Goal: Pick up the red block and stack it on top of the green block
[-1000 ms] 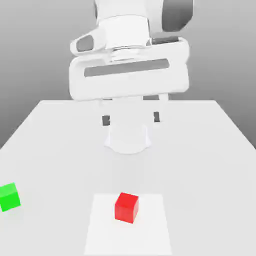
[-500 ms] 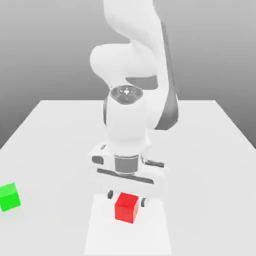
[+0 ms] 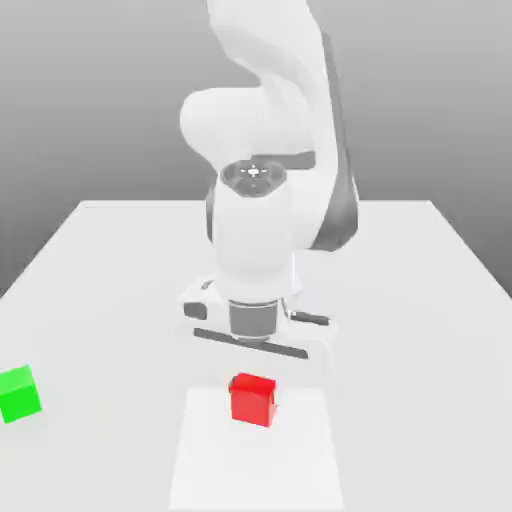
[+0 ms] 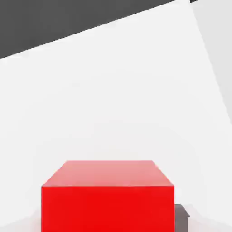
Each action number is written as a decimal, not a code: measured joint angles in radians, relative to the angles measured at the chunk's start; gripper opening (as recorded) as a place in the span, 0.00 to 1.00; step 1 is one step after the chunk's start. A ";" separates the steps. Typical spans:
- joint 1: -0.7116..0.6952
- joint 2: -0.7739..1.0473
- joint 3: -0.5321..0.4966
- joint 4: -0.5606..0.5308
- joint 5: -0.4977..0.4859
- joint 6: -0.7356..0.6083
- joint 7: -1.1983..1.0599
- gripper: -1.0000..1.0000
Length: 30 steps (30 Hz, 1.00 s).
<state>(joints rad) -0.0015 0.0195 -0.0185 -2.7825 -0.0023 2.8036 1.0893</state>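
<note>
Red, matte and plain-faced, the red block [image 3: 252,405] is located at the pale square [image 3: 256,470] on the table [image 3: 420,340], beneath the arm [image 3: 254,240]. The gripper [image 3: 252,388] is clamped on the red block: the cube is held between the fingers, and in the hand view a dark fingertip [image 4: 181,219] is seen against one side face. Whether the underside is clear of the square cannot be determined. The green block [image 3: 19,394] is placed well apart, near the edge of the exterior view's left.

Handling: the block is judged to be light, stiff and not fragile. No give is to be expected under the grip, and little slip, given the matte finish. The hold is best taken squarely on two opposite side faces, at mid-height, with the underside left free for stacking. If the faces are gripped off-centre, the cube may be tilted or twisted.

Next step, as judged: the block is to be raised vertically, carried above the green block, aligned with its top face, lowered until contact is made, and then released.
</note>
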 joint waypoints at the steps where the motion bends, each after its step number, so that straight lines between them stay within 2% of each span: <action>1: -0.013 -0.007 -0.009 0.007 -0.001 -0.014 -0.028 0.00; 23: -0.543 0.073 -0.212 0.264 0.043 -0.197 -0.954 0.00; 28: -0.588 0.205 -0.188 0.289 0.113 -0.093 -1.066 0.00; 29: -0.598 0.238 -0.176 0.291 0.130 -0.063 -1.079 1.00; 30: -0.598 0.238 -0.176 0.291 0.130 -0.063 -1.079 1.00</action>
<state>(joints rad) -0.5994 0.2571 -0.1941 -2.4917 0.1275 2.7403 0.0108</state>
